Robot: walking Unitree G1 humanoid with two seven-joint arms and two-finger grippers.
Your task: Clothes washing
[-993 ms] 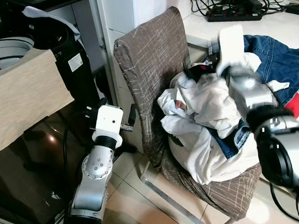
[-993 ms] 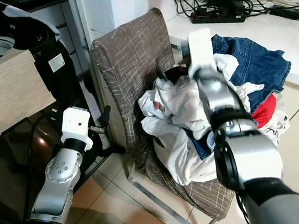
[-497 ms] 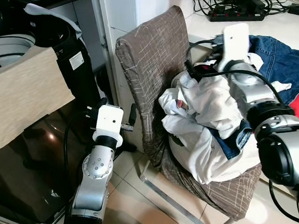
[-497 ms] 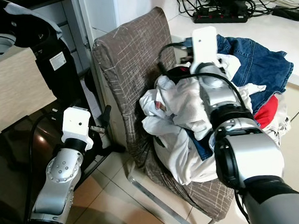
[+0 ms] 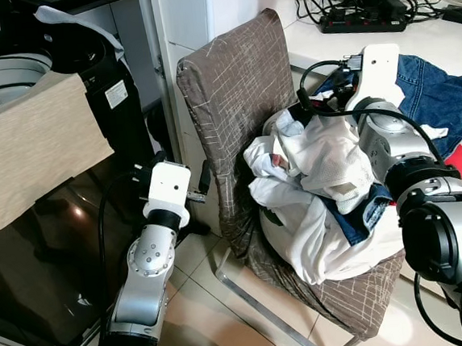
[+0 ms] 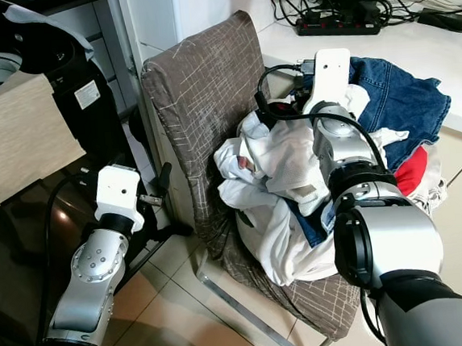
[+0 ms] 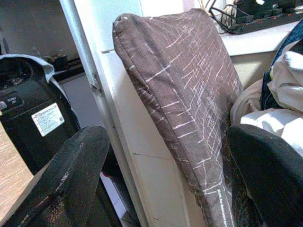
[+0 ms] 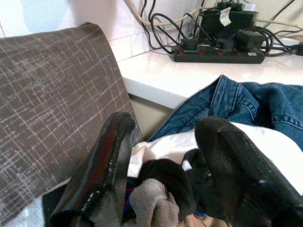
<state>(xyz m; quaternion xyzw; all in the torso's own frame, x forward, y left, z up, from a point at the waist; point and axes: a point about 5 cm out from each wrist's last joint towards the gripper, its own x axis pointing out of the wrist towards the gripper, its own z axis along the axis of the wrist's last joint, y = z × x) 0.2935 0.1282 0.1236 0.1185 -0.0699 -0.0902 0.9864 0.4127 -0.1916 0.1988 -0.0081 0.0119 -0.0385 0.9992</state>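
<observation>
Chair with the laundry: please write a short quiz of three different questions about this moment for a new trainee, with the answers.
1. True or false: the right gripper is open above dark cloth at the top of the clothes pile.
2. Which garment lies on the white counter behind the pile?
A. blue jeans
B. a green towel
C. a yellow jacket
3. Fill in: the left gripper is open and faces the brown ___ of the chair.

Key: 1 true; 2 A; 3 backrest.
</observation>
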